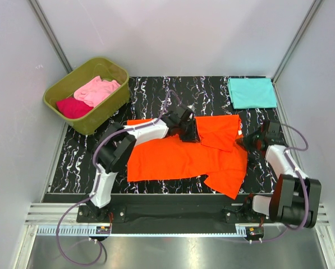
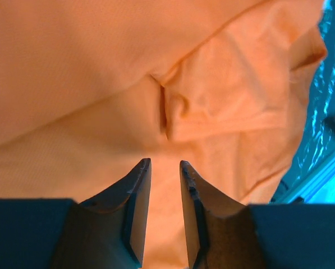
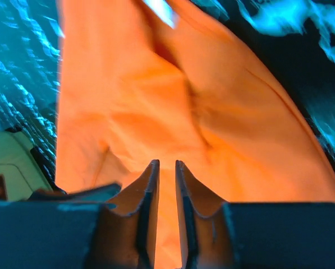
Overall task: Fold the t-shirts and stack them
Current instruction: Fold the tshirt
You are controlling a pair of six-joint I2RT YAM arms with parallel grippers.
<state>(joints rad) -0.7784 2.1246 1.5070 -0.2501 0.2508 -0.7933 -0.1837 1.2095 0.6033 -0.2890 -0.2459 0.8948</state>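
Lying partly folded, the orange t-shirt (image 1: pixel 178 159) spreads under the left gripper (image 2: pixel 165 165) and right gripper (image 3: pixel 163 163), both barely parted, holding nothing. One teal t-shirt (image 1: pixel 251 92) sits folded far right; pink t-shirt (image 1: pixel 97 89) and magenta t-shirt (image 1: pixel 73 107) share one olive tub (image 1: pixel 108 115); black marbled table (image 1: pixel 150 92), pale walls (image 1: pixel 173 33).

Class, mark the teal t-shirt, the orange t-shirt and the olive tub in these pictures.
teal t-shirt (image 1: pixel 252 92), top view, middle of the folded cloth.
orange t-shirt (image 1: pixel 173 159), top view, its flat body.
olive tub (image 1: pixel 108 109), top view, its near outer wall.
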